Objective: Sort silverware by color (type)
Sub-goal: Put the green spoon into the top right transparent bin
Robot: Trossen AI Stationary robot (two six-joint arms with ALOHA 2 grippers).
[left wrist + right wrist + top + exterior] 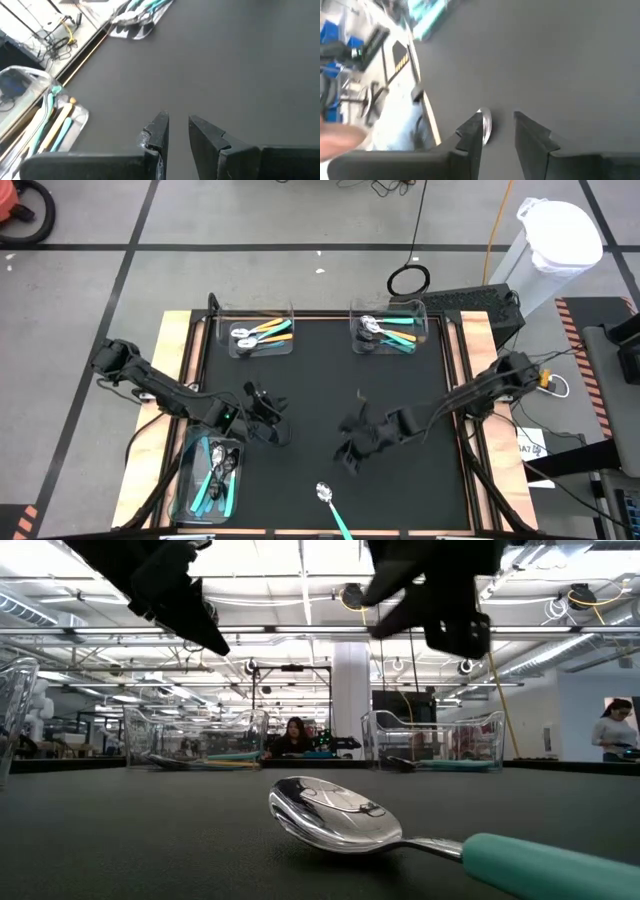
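One spoon [328, 498] with a shiny bowl [335, 812] and a teal handle [545, 865] lies flat on the black mat near its near edge. Other spoons lie in three clear bins: orange and light blue ones far left [262, 335], teal ones far right [390, 330], teal and light blue ones near left [212, 475]. My left gripper [272, 423] hovers open over the mat's middle left, its fingers [160, 127] empty. My right gripper [352, 452] hovers open just beyond the loose spoon, whose bowl [485, 125] shows past one fingertip.
A wooden frame [172, 370] borders the black mat [400, 480]. The bins stand at the far edge and the near-left corner. In the low view both grippers [190, 610] [440, 610] hang above the mat, and people sit in the room behind.
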